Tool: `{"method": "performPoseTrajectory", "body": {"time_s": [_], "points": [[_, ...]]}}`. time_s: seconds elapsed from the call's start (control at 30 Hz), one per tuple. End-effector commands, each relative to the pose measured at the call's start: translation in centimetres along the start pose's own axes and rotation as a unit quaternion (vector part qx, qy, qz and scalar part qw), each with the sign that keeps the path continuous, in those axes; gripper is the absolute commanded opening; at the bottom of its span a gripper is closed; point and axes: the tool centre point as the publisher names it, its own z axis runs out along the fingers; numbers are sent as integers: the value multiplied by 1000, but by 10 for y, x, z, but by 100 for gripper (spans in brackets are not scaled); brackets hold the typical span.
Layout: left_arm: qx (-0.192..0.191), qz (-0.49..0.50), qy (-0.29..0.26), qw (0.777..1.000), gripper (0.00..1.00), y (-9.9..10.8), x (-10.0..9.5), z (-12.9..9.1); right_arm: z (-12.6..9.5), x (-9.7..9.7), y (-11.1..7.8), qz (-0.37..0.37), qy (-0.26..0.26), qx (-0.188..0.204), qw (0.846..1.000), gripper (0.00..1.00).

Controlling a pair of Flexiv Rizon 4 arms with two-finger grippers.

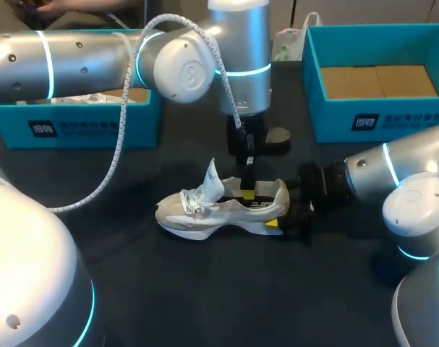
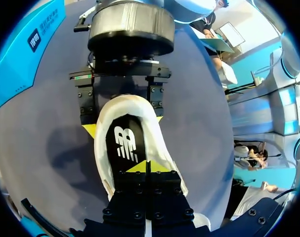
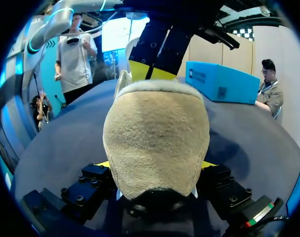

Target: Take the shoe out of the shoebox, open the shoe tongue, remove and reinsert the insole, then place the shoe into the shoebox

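Left fingers are clenched together inside the shoe, tips at the insole. The shoe lies mid-desk, toe leftward. Right fingers grasp its heel from both sides

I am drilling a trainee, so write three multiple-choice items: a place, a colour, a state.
1. Where is the cream lace-up sneaker? A in the left box; B on the dark table; C in the right box.
2. What colour is the flat insole inside it? A black; B red; C white.
3. The right gripper is: A open, clear of the sneaker; B shut on the heel; C out of view.
1B: it lies on the tabletop. 2A: the left wrist view shows it black. 3B: its fingers press the heel from both sides.
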Motion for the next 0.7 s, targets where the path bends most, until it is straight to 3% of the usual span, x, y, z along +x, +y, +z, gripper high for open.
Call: {"method": "performPoseTrajectory", "body": {"time_s": [0.03, 0.7], "points": [[7, 5, -3, 1000, 0, 4, -1, 12, 4, 0, -1, 0, 0, 2, 1000, 0], [33, 14, 3, 999, 0, 6, 2, 42, 4, 0, -1, 0, 0, 2, 1000, 0]]}}
